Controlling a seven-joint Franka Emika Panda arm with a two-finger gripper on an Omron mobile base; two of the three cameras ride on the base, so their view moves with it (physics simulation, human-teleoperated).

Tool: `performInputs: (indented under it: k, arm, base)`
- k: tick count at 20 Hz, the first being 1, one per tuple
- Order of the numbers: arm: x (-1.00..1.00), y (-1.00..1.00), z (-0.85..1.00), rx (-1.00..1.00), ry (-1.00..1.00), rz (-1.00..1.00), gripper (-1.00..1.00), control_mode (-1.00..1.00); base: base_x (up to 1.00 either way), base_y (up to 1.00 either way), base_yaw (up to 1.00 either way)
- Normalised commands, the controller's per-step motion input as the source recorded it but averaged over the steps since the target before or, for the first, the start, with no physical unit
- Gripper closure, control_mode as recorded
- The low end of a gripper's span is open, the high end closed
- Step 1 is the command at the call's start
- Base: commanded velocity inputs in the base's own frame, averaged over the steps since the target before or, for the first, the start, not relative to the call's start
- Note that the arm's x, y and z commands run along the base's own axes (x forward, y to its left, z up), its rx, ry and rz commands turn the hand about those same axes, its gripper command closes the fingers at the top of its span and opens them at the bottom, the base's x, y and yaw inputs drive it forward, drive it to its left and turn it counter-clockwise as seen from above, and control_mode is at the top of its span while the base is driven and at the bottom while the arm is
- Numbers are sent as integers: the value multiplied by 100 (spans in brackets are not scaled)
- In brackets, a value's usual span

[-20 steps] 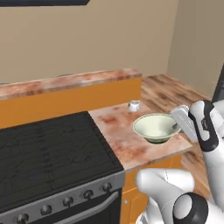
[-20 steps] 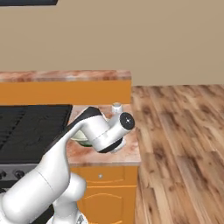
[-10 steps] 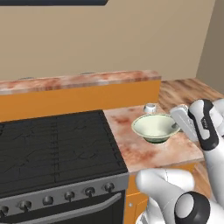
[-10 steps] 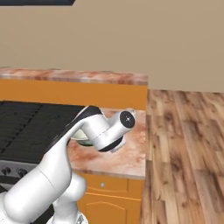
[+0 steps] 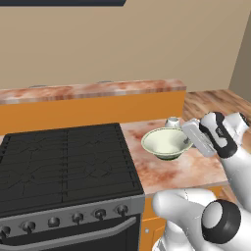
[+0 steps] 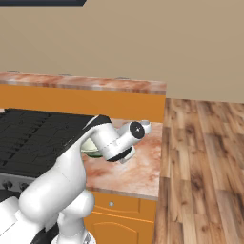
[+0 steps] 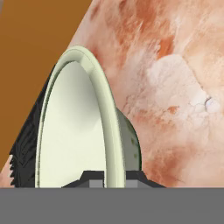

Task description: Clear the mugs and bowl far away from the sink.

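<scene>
One black gas stove [image 5: 63, 162] at left; beside it, a wide shallow pale cream-green bowl [image 5: 166, 143] over the mottled pink stone counter [image 5: 176, 171]; two-finger gripper [image 7: 114, 177] clamped on the bowl's rim, one fingertip each side; small pale object [image 5: 172, 121] just behind.

Left base view: mounted behind the arm on its left, facing forward and down across the stove [image 5: 63, 162] toward the desk [image 5: 181, 171]. Right base view: behind the arm on its right, angled over the same desk [image 6: 138, 167] and wood floor [image 6: 205, 157]. Both share stove, desk and back wall. Hand view: very close, rolled, looking along the bowl [image 7: 83, 131] rim.
</scene>
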Motion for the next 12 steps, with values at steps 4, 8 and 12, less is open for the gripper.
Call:
performInputs:
  k: [4,8,12]
  arm:
    - [100,5,-52,1,0,8,100,-100]
    - [100,0,-51,8,0,5,100,-100]
    - [93,2,-34,13,0,0,100,-100]
  base:
    - [0,0,0]
    - [0,0,0]
    - [0,0,0]
